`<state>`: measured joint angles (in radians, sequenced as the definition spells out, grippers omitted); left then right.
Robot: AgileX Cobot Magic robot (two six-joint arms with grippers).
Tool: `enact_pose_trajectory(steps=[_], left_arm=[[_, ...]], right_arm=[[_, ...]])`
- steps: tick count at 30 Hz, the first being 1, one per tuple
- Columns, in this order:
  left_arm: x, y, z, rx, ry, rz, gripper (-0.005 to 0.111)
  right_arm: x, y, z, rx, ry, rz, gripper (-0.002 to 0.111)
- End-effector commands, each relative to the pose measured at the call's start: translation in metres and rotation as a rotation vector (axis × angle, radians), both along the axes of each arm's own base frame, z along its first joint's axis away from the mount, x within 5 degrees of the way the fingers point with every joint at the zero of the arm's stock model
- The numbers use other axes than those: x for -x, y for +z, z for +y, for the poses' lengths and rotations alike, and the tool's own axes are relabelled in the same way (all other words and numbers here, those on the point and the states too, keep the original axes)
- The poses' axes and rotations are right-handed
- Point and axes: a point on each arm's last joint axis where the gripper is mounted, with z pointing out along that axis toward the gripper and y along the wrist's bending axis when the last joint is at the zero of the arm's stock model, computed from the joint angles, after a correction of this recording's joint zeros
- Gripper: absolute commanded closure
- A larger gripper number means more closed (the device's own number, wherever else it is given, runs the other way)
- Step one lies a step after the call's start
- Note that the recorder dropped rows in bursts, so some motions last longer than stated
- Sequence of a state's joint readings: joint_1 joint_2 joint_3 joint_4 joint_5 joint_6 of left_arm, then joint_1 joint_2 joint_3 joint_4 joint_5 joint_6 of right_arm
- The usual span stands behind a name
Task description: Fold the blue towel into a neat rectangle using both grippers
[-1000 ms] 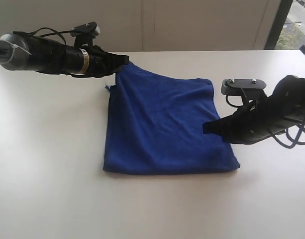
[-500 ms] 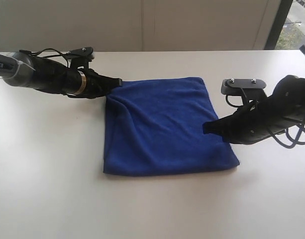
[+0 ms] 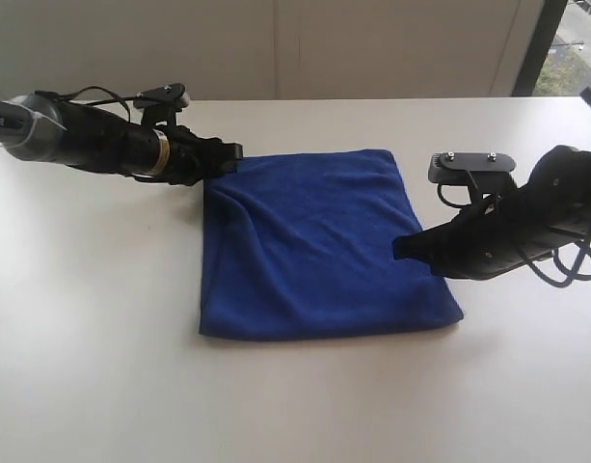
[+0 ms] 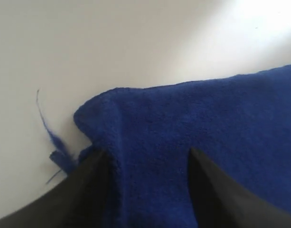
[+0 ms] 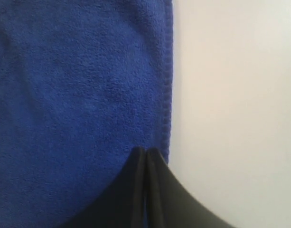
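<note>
The blue towel (image 3: 324,251) lies folded and flat on the white table (image 3: 102,338), with some wrinkles along its left side. My left gripper (image 3: 232,154) is at the towel's far left corner, jaws open. In the left wrist view the corner of the blue towel (image 4: 192,114) lies between the spread fingers of the left gripper (image 4: 147,152). My right gripper (image 3: 401,248) is shut and rests on the towel's right edge. In the right wrist view the two fingers of the right gripper (image 5: 146,149) are pressed together over the blue towel (image 5: 79,85), just inside its hem.
A loose blue thread (image 4: 52,142) trails from the towel's corner onto the table. A pale wall runs behind the table's far edge, and a window (image 3: 570,43) shows at the back right.
The left gripper brought the raised far left corner down onto the table, then opened its jaws. The towel now lies flat. The right arm has not moved.
</note>
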<state>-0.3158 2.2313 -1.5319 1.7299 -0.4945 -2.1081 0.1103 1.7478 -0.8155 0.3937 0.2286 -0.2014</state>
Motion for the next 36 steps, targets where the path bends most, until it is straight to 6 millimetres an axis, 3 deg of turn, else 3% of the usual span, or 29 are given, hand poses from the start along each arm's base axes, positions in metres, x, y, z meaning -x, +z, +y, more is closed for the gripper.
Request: enact_pose_trajectory(steps=[1,4,7,13,19,29,32,36], left_arm=[[0.003,0.04,0.011,0.079,-0.068,-0.046,0.052],[0.01,0.059,0.025,0.146,-0.127,-0.044,0.06],[0.022,0.062,0.034,0.203,-0.19,0.001,0.073],[0.048,0.041,0.044,0.267,-0.252,0.131,0.107],[0.063,0.02,0.042,0.25,-0.24,0.206,0.107],[0.087,-0.003,0.016,0.143,-0.22,0.257,0.107],[0.096,0.002,0.007,0.085,-0.197,0.227,0.107],[0.105,0.028,0.0,0.008,-0.14,0.12,0.107]], right_arm=[[0.0,0.001,0.0,0.007,0.01,-0.003,0.108],[0.0,0.0,0.0,0.006,0.011,0.003,0.108],[0.001,0.0,0.0,0.005,0.012,0.005,0.108],[0.004,0.014,0.001,-0.004,0.018,-0.018,0.108],[0.005,0.022,0.001,-0.007,0.019,-0.042,0.108],[0.006,0.02,0.001,-0.01,0.024,-0.019,0.108],[0.006,0.02,0.001,-0.009,0.023,-0.023,0.108],[0.006,0.02,0.001,-0.009,0.023,-0.02,0.108]])
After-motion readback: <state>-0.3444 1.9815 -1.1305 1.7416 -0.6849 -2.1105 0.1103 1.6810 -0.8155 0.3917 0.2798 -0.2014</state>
